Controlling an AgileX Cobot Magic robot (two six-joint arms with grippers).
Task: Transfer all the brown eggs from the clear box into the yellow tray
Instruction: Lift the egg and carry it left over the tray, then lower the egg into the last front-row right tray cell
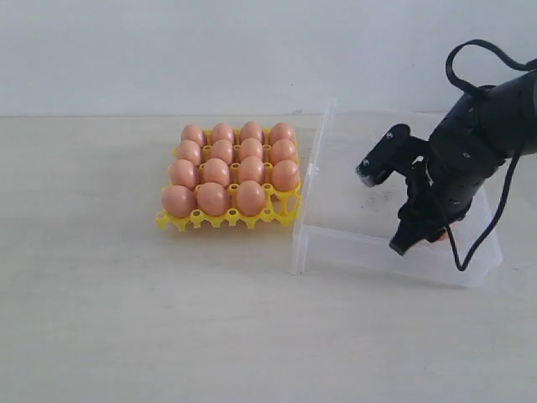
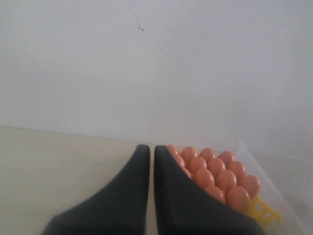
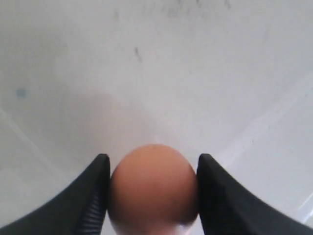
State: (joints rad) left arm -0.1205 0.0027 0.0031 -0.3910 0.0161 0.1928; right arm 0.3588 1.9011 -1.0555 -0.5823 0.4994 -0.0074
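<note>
From my seat, the right gripper point(image 1: 422, 240) is down inside the clear box point(image 1: 369, 252), near the box's front right corner in the exterior view. The right wrist view shows it best: the two dark fingers point(image 3: 93, 196) press against either side of one brown egg point(image 3: 154, 188), so the right gripper point(image 3: 153, 157) is clamped on that egg. The pale floor of the box point(image 3: 146, 73) spreads out beyond it. I cannot tell whether the egg rests on the floor or hangs just above it. In the exterior view only a sliver of this brown egg point(image 1: 443, 237) peeks out beside the black arm.

The yellow tray point(image 1: 226, 220) sits on the table point(image 1: 126, 319) just left of the box, close to its left wall. Fifteen eggs point(image 1: 221, 151) stand in it: the three back rows are full and the front row holds three. The empty cup point(image 1: 286, 206) is at the front right corner, nearest the box.

The left gripper point(image 2: 152, 147) does not show in the exterior view. Its wrist camera shows its fingers point(image 2: 137, 196) drawn together with only a thin slit between them and nothing held. Beyond them I see the eggs point(image 2: 215, 171) in the yellow tray point(image 2: 261, 210).
</note>
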